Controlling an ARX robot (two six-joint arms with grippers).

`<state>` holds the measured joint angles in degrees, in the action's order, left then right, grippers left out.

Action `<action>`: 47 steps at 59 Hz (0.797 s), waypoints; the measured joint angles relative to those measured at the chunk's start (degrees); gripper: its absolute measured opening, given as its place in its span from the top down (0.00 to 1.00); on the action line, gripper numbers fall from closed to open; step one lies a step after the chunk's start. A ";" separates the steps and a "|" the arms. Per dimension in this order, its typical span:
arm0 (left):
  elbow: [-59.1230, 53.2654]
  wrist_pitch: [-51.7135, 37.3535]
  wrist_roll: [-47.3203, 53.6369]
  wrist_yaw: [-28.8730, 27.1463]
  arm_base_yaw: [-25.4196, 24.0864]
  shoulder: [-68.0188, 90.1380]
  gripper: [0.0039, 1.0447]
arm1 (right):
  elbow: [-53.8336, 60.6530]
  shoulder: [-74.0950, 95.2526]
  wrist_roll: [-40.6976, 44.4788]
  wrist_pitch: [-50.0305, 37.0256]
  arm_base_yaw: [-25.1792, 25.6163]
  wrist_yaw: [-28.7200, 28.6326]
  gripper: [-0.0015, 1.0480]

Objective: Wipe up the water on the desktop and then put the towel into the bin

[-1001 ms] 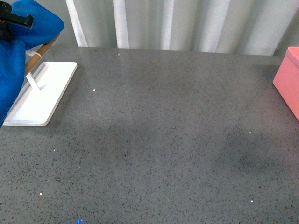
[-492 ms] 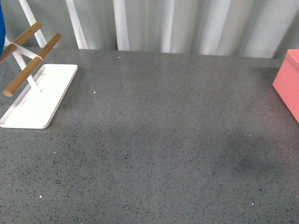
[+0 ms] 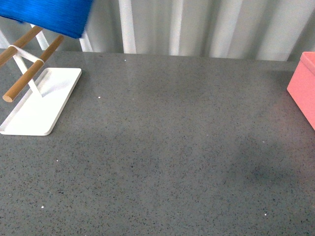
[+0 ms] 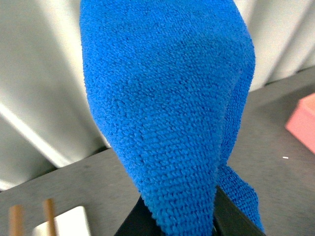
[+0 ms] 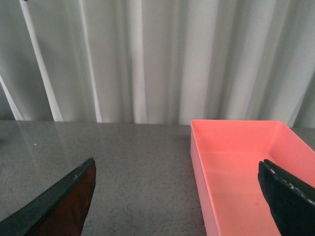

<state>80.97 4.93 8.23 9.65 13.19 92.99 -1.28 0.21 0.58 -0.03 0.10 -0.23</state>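
Note:
The blue towel (image 3: 49, 15) hangs in the air at the top left of the front view, above the rack; only its lower edge shows there. In the left wrist view the towel (image 4: 172, 108) hangs in the middle of the frame, and my left gripper (image 4: 179, 223) is shut on it. The left gripper itself is out of the front view. The grey speckled desktop (image 3: 167, 147) spreads across the front view. The pink bin (image 3: 304, 86) sits at the right edge; in the right wrist view the bin (image 5: 241, 167) is empty. My right gripper (image 5: 182, 196) is open, its jaws wide apart above the bin's near wall.
A flat white tray (image 3: 42, 105) with two wooden rods (image 3: 32, 69) on a white stand sits at the far left of the desktop. A white pleated curtain (image 3: 197, 24) hangs behind the table's far edge.
The towel was draped over the rack, was lifted out of the front view, and now its lower edge shows again at the top left. The rods are uncovered.

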 joint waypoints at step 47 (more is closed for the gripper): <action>-24.50 -42.10 -23.21 21.64 6.82 6.99 0.95 | 0.00 0.00 0.00 0.00 0.00 0.00 0.07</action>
<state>56.47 -37.17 -14.98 31.29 20.01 99.98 -1.28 0.21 0.58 -0.03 0.10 -0.23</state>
